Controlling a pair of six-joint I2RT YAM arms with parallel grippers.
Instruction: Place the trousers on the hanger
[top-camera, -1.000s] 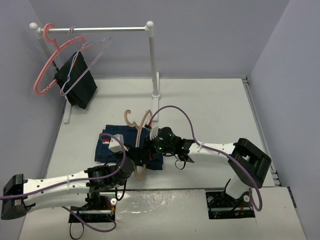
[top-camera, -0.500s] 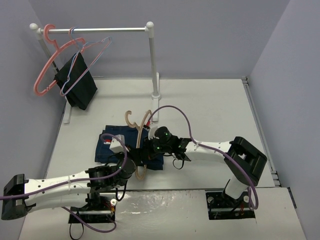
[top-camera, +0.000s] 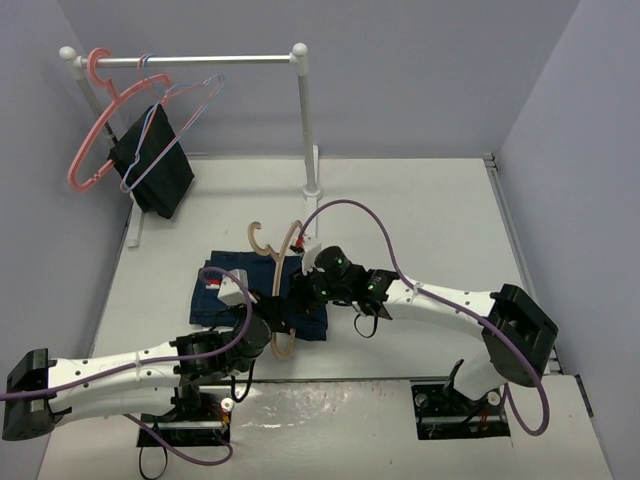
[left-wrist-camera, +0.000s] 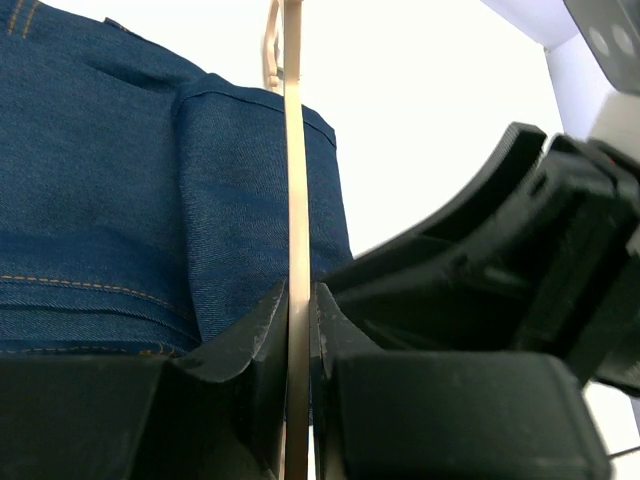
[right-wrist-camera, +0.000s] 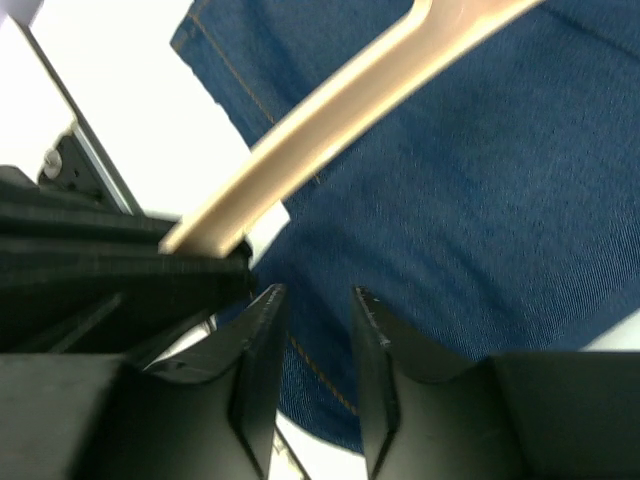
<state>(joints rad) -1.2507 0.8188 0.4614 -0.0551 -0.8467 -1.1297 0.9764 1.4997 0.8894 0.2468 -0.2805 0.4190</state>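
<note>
**Right pincer** (right-wrist-camera: 312, 300): jaws parted a little, nothing between them. It is held just above the trousers (right-wrist-camera: 480, 180), beside the hanger (right-wrist-camera: 330, 110). A second ago these jaws were shut. They have since been eased apart, and the arm's elbow has been swung out toward the right edge. It is judged that a hold has just been released, so the hanger is left to the other arm alone.

**Left pincer** (left-wrist-camera: 297, 300): clamped on the hanger's thin bar, with denim behind it.

**Desk** (top-camera: 420, 220): pale; everything below is carried on it.

**Rack** (top-camera: 303, 120): stood at the far edge, reaching toward the far left corner. It is not involved.

**Trousers**: folded flat, left of the middle, nearer the near edge than the far.

**Hanger**: laid across the right part of the trousers, hook toward the far edge. Whether cloth is passed over the bar cannot be told; if it is, only lifting is thought to remain.
</note>
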